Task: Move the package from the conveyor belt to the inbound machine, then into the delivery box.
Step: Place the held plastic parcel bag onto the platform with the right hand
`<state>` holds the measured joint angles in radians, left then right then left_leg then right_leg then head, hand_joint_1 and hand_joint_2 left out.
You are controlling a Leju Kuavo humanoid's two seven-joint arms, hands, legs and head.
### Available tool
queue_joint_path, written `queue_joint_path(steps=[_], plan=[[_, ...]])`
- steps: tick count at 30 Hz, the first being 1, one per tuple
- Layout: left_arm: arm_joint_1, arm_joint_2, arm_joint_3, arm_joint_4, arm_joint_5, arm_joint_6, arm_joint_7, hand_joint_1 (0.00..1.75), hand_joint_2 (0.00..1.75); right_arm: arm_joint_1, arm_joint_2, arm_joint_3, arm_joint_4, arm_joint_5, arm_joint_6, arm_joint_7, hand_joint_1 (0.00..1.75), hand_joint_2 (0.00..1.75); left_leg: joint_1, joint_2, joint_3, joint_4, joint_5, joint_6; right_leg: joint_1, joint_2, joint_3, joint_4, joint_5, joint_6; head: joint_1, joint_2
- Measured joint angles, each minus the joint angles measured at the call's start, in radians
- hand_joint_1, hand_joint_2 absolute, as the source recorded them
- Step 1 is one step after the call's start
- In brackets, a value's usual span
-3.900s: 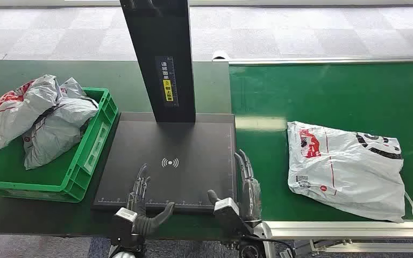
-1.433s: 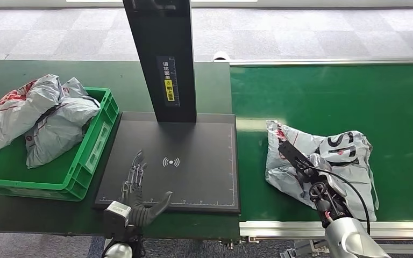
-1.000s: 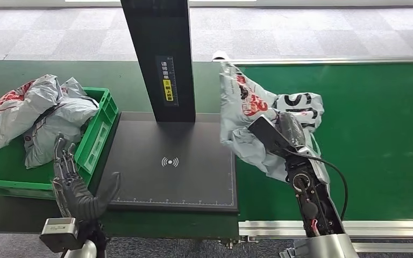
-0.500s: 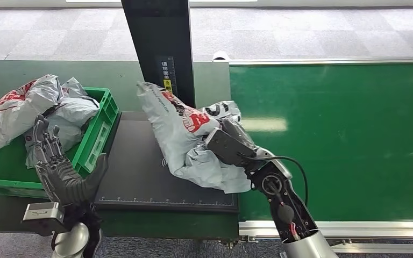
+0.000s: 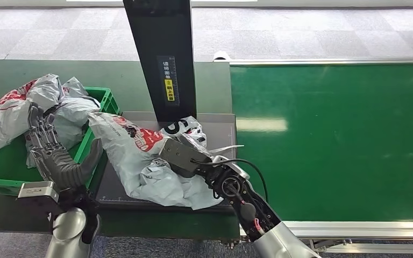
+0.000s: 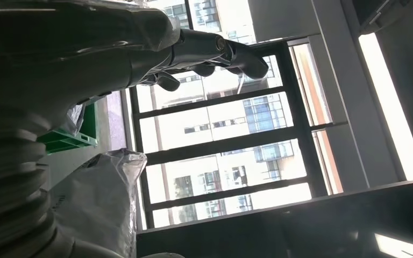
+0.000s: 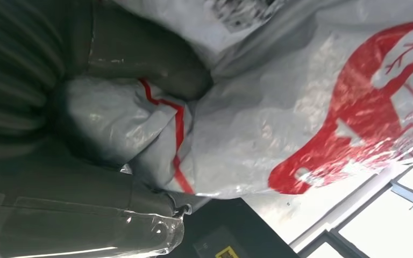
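crumpled grey plastic mailer package with red print [image 5: 140, 156]: soft, light, slick film, probably shifts inside; lies across black scanner plate [image 5: 218, 131] toward 9 o'clock, tip at green plastic crate [image 5: 94, 142] | right robot hand [image 5: 185, 156] clamped on bunched middle, best hold | left robot hand [image 5: 51, 153] fingers apart, empty, at crate

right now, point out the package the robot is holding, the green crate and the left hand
package [image 5: 140, 156], head view, on the grey plastic just below its red print
green crate [image 5: 98, 134], head view, on its near right wall
left hand [image 5: 51, 153], head view, on the palm, fingers spread and raised
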<state>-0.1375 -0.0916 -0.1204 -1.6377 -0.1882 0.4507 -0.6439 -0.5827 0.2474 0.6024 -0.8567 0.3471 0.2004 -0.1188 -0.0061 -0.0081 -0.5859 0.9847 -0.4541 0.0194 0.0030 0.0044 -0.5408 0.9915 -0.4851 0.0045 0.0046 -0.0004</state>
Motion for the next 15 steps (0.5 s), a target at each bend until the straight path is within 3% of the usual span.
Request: queue_joint_path(steps=[9, 15], plan=[[0.007, -0.004, 0.016, 0.009, -0.019, 0.008, -0.005, 0.00, 1.75, -0.019, 0.007, 0.000, 0.056, 0.037, -0.104, 0.024, 0.00, 1.75, 0.000, 0.000, 0.000, 0.000, 0.000, 0.000, 0.000, 0.000, 0.000, 0.000, 0.000, 0.000, 0.000, 0.000], [0.009, -0.005, 0.023, 0.011, -0.023, 0.007, -0.007, 0.00, 1.75, -0.024, 0.007, -0.006, 0.068, 0.041, -0.114, 0.026, 0.00, 1.75, 0.000, 0.000, 0.000, 0.000, 0.000, 0.000, 0.000, 0.000, -0.001, 0.000, 0.000, 0.000, 0.000, 0.000]])
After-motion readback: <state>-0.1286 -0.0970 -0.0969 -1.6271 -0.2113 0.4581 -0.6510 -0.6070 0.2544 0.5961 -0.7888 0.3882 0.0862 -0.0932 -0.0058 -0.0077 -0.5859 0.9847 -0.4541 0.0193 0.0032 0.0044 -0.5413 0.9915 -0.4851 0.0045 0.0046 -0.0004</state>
